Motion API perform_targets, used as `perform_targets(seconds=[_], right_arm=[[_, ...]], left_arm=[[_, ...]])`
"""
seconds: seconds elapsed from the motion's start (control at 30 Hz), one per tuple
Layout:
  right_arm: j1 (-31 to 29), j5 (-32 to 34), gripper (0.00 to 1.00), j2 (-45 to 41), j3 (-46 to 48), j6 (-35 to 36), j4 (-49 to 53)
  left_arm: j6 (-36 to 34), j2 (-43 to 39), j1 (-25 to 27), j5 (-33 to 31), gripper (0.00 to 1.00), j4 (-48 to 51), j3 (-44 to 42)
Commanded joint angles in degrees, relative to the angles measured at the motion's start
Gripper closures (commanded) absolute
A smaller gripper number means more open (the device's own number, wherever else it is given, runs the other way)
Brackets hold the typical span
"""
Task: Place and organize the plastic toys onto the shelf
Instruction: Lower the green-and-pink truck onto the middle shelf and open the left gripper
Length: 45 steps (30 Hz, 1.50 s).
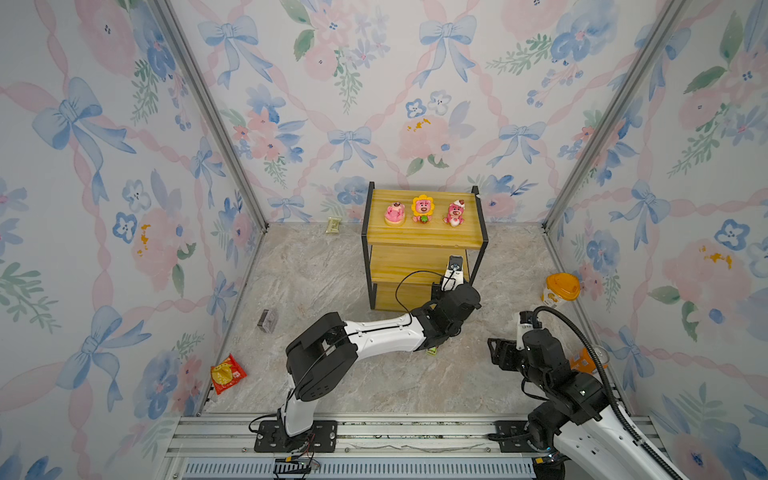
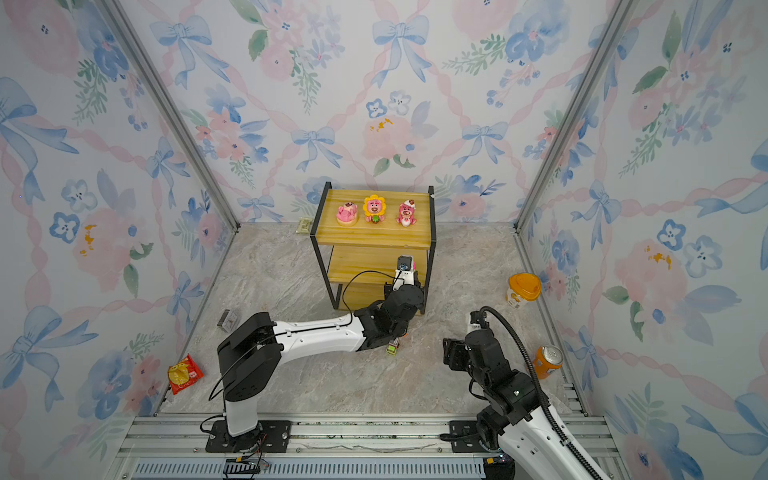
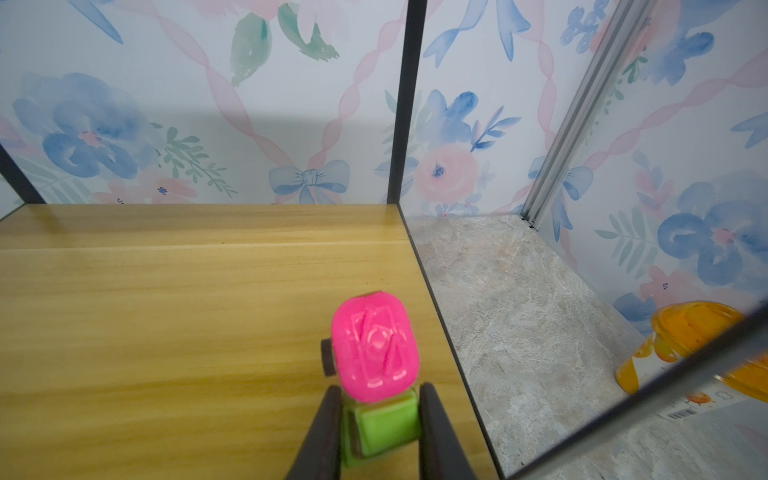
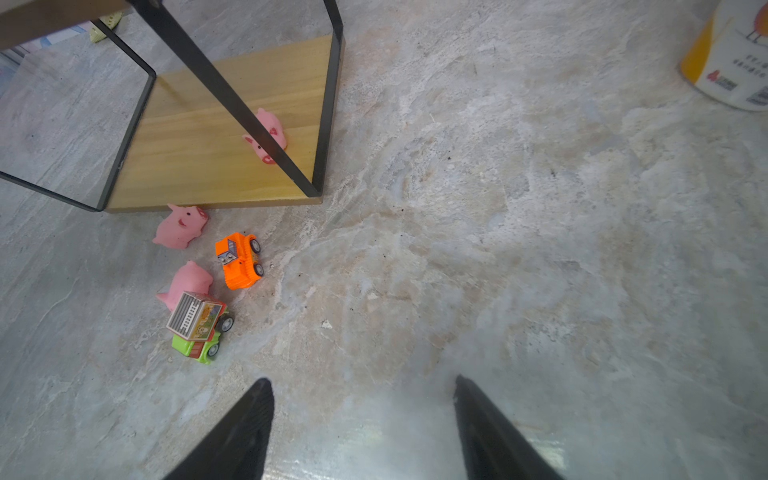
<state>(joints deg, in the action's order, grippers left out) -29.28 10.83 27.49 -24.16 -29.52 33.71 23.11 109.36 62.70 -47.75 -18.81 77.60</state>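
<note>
Left gripper (image 3: 380,388) of mine is clamped on the pink-green car (image 3: 374,345), over the shelf (image 3: 166,311) near a board's edge. My right gripper (image 4: 361,380) gapes empty above the counter (image 4: 540,249). The cup (image 4: 731,54) has print too small to read.

Bears (image 1: 423,210) upright atop shelf (image 1: 424,243); pink-green car (image 3: 374,353) at middle tier (image 3: 166,316).

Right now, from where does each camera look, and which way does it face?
Top views: high behind left arm and right arm, both showing; look down at shelf and floor.
Left wrist: faces a shelf board; left gripper shut on pink-green car.
Right wrist: faces down at floor; open right gripper shows.
Shared: every view shows shelf and cup.
</note>
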Motion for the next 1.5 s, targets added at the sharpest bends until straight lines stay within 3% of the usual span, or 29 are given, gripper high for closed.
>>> perform_targets(seconds=[0.0, 0.6, 1.47], right_arm=[[0.5, -0.3, 0.29, -0.4, 0.9, 0.6, -0.4], [1.0, -0.9, 0.28, 0.2, 1.1, 0.9, -0.9], [2.1, -2.0, 0.25, 0.4, 1.1, 1.1, -1.3]], left_arm=[[-0.6, 1.6, -0.7, -0.5, 0.91, -0.6, 1.5], [-1.3, 3.2, -1.7, 0.5, 0.88, -0.5, 2.8], [-2.2, 3.4, -1.9, 0.2, 0.66, -0.7, 3.2]])
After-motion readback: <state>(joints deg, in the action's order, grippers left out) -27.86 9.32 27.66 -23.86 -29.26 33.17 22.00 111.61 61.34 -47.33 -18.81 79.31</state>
